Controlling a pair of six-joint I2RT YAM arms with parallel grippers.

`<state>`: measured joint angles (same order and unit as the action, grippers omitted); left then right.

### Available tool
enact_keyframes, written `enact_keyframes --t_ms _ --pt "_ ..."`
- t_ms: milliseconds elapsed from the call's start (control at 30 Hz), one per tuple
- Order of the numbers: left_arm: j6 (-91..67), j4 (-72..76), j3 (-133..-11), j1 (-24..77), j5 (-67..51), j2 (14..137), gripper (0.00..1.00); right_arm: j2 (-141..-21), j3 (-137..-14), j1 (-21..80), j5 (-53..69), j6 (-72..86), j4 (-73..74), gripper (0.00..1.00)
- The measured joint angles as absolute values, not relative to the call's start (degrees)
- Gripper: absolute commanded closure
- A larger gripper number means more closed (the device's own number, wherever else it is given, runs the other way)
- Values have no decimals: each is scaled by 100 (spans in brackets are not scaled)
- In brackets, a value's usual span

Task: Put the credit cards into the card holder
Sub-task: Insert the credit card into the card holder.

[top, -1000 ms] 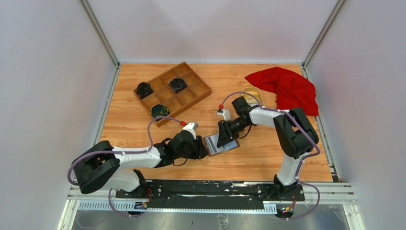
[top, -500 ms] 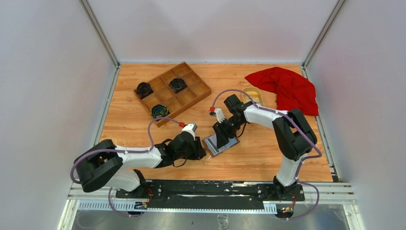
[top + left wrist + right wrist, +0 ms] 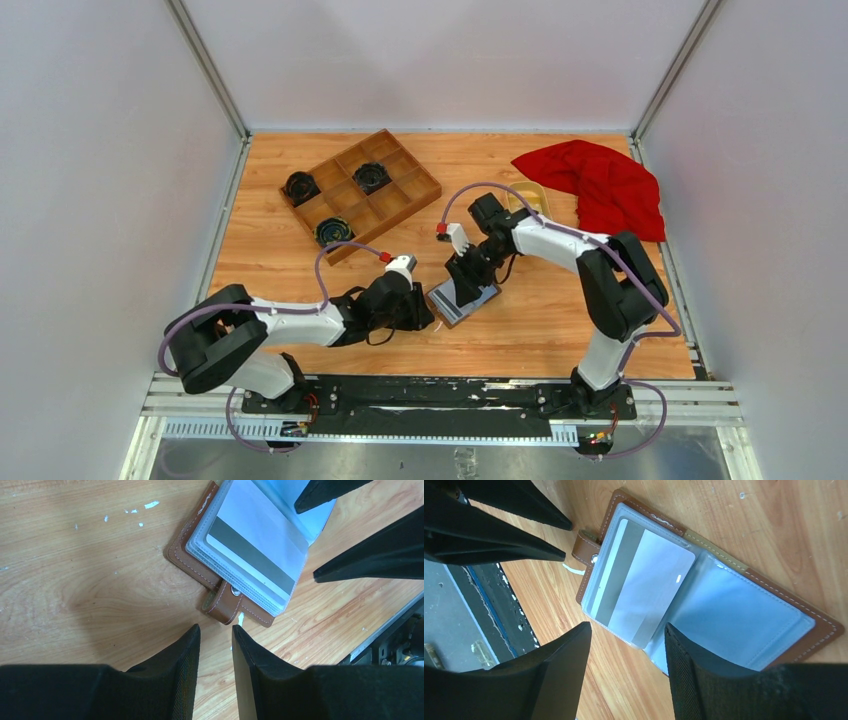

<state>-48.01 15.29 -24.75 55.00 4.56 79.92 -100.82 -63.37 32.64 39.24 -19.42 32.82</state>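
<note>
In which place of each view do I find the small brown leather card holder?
Top external: the small brown leather card holder lies low centre on the wooden table.
Left wrist: upper middle, open.
Right wrist: centre, open.
Shared landmark: its brown snap strap, clear in both wrist views, too small to tell from above.

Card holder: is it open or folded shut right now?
Open. The card holder lies spread flat on the table, clear pockets up, a grey-striped card on one page, snap strap undone.

The left tool [image 3: 216,635] stands narrowly parted, the right tool [image 3: 626,630] wider.
</note>
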Motion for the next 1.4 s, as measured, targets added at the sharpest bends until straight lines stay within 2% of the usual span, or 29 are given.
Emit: enact_keyframes --t_ms 100,167,233,333,400,467,767,1400 --pt "-4792 1487 -2473 5500 456 7964 64 -9926 -6342 3264 3896 -2080 3310 42" --pt "-4777 1472 -2473 5500 456 7955 64 -9889 -6353 3264 3892 -2123 3310 47" --pt "-4770 1472 -2473 5500 456 7955 64 -9885 -6383 3264 3868 -2176 3323 59" --pt "-4729 1448 -2473 5500 456 7933 64 -9889 -6493 3264 3691 -2180 3363 86" --pt "-4705 1437 -2473 5500 456 7922 64 -9924 -6619 3264 3527 -2180 3365 96" --pt "-4689 1437 -2473 5500 456 7922 64 -10012 -6757 3264 3315 -2115 3326 100" --pt "-4619 1439 -2628 5500 427 8106 65 -10473 -6810 3286 2823 -2034 3258 100" --pt "-4558 1538 -3020 5537 322 8591 65 -10506 -6810 3496 3216 -2038 3295 99"
